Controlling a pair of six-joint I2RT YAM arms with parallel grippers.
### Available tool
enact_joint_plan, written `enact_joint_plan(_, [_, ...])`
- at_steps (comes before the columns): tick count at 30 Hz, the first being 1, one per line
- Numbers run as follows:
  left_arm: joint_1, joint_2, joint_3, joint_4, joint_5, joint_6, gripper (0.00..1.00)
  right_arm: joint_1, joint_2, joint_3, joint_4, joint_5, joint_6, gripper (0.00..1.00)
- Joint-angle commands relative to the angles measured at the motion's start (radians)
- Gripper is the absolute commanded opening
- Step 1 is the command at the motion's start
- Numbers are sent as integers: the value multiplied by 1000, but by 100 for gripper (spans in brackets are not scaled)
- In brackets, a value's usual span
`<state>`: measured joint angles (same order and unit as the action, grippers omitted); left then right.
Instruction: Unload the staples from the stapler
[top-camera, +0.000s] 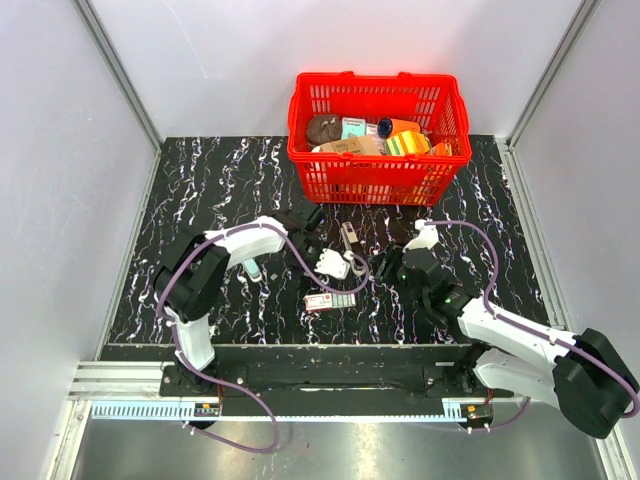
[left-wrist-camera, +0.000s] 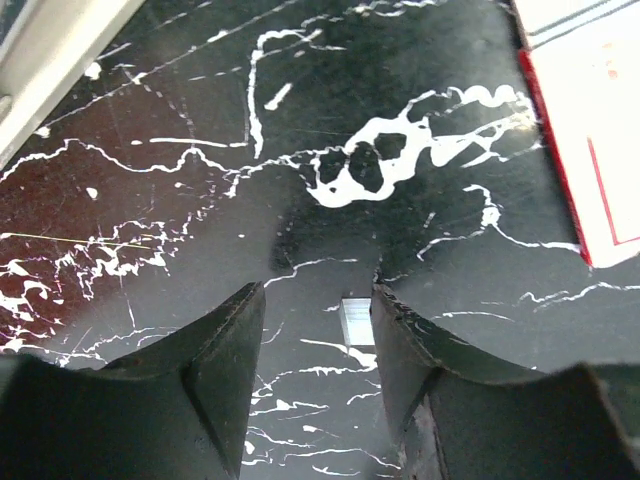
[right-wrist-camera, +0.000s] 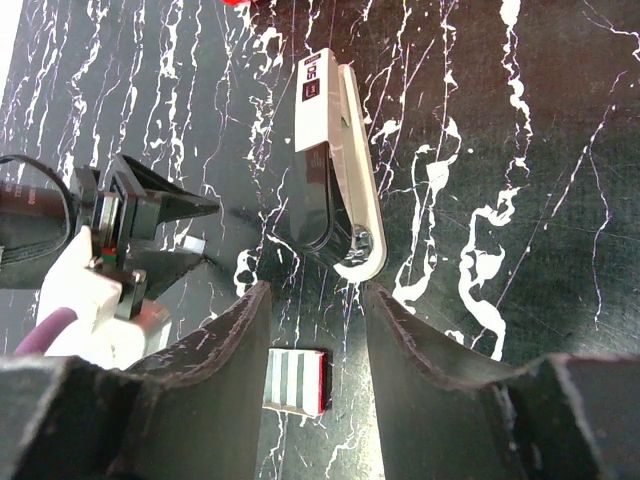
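Note:
The stapler (right-wrist-camera: 330, 170), dark with a cream-white part, lies on the black marble table just beyond my right gripper's (right-wrist-camera: 315, 295) open, empty fingertips, apart from them. It shows as a small grey piece in the top view (top-camera: 348, 238). My left gripper (left-wrist-camera: 318, 295) is open and low over the table, with a short silvery staple strip (left-wrist-camera: 355, 320) lying between its fingertips. From the right wrist the left gripper (right-wrist-camera: 185, 235) sits left of the stapler. In the top view both grippers, left (top-camera: 362, 268) and right (top-camera: 386, 268), meet near the table's middle.
A flat box's silver-striped end with a red edge (right-wrist-camera: 295, 380) lies beyond the right fingers. The flat red-and-white box (top-camera: 322, 302) lies near the front, also at the left wrist view's right edge (left-wrist-camera: 590, 130). A red basket (top-camera: 380, 180) of goods stands at the back. A pale blue object (top-camera: 252, 268) lies left.

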<state>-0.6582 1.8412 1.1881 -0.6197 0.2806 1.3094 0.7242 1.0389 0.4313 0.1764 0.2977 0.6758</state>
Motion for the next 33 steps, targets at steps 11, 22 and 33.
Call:
enact_joint_plan(11, [25,36,192,-100,58,-194,52,-5,-7,-3,52,9,-5,46])
enact_joint_plan(22, [25,-8,110,-120,58,-274,60,-6,-13,-5,55,8,-7,45])
enact_joint_plan(33, [23,10,82,-54,25,-331,60,-5,-16,-9,60,4,-8,45])
